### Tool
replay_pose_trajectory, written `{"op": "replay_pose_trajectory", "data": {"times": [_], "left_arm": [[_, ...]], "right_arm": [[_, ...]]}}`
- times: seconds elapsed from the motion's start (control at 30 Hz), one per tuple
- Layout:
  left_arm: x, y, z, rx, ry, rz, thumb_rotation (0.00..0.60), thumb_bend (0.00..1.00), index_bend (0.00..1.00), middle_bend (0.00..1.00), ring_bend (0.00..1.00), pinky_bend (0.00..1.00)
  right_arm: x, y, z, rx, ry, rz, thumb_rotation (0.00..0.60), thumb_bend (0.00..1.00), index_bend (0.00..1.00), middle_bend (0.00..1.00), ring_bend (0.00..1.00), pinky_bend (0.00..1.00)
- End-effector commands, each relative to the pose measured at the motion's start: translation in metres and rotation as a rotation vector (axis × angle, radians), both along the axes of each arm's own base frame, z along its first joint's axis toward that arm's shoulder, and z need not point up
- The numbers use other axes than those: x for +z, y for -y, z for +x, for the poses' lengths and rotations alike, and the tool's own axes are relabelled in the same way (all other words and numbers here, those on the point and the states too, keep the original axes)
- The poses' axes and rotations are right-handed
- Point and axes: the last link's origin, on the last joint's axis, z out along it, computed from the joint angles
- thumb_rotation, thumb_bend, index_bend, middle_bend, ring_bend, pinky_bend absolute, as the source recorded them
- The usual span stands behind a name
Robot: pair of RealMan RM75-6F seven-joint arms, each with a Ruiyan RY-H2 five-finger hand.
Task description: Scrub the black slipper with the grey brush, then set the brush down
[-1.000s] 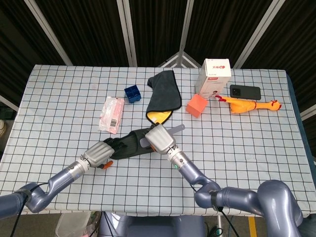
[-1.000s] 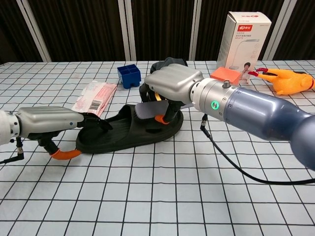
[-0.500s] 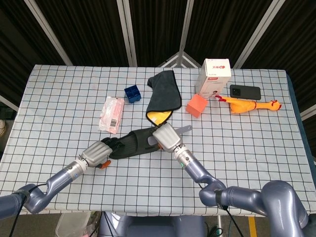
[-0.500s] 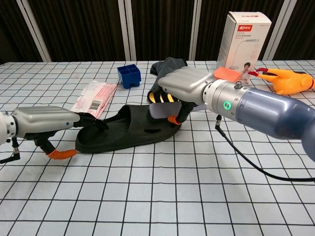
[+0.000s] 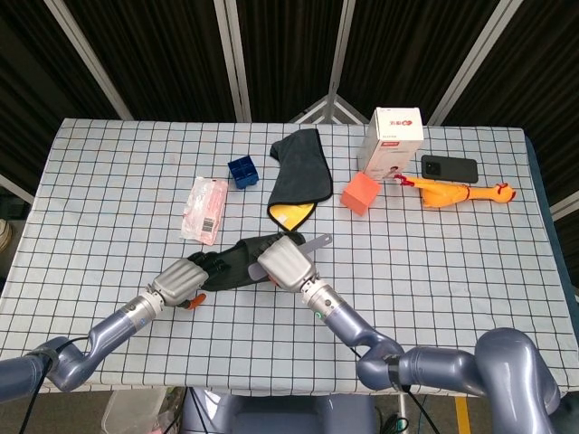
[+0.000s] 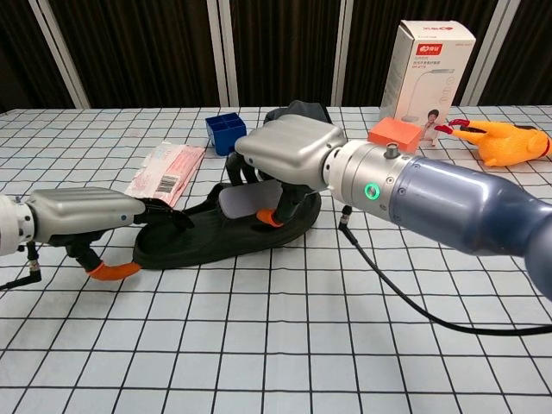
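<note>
Scrubbing: my right hand [image 6: 289,153] grips the grey brush [image 6: 247,201], fingers wrapped over its top, and holds it down on the middle of the black slipper [image 6: 207,233].
Brush: its pale grey body pokes out under my right palm in the chest view; from the head view its handle [image 5: 314,242] sticks out to the right of my hand.
Slipper: lies flat on the checked tablecloth [image 5: 109,181], near the front middle of the table, between my two hands.
Left hand: my left hand [image 6: 86,214] rests on the slipper's left end, dark fingers [image 6: 168,213] laid on its rim and pressing it; an orange-tipped thumb [image 6: 110,271] sits on the cloth below.
Behind the slipper: a dark cloth with a yellow lining [image 5: 298,172], a blue cube-shaped holder [image 5: 242,170] and a pink packet [image 5: 204,208].
Far right: an orange block [image 5: 360,193], a white box [image 5: 392,140], a black phone [image 5: 449,167] and a rubber chicken [image 5: 461,192].
</note>
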Motion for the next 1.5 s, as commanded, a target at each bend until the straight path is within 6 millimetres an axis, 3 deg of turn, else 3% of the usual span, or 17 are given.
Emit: {"op": "replay_pose_trajectory", "data": {"times": [0.03,0.37,1.07,1.27,1.5], "left_arm": [[0.001,0.000,0.000,-0.001,0.004,0.003,0.600,0.62,0.08,0.10,0.03,0.12],[0.003,0.002,-0.001,0.001,0.002,0.006,0.600,0.62,0.08,0.10,0.03,0.12],[0.009,0.001,-0.007,0.007,-0.020,0.029,0.600,0.62,0.08,0.10,0.03,0.11],[0.017,0.002,-0.001,-0.029,0.018,0.078,0.600,0.57,0.07,0.04,0.02,0.10],[0.036,0.010,0.000,-0.067,0.079,0.146,0.600,0.51,0.01,0.03,0.02,0.10]], "right_arm": [[-0.001,0.000,0.000,-0.002,-0.006,0.001,0.600,0.87,0.70,0.67,0.46,0.44],[-0.006,0.009,-0.015,-0.045,-0.033,-0.009,0.600,0.87,0.70,0.67,0.46,0.44],[0.007,0.023,-0.047,-0.092,-0.080,-0.050,0.600,0.87,0.70,0.67,0.46,0.44],[0.022,0.022,-0.041,-0.067,-0.068,-0.084,0.600,0.87,0.70,0.67,0.46,0.44],[0.058,0.022,-0.050,-0.086,-0.080,-0.160,0.600,0.87,0.70,0.67,0.46,0.44]]}}
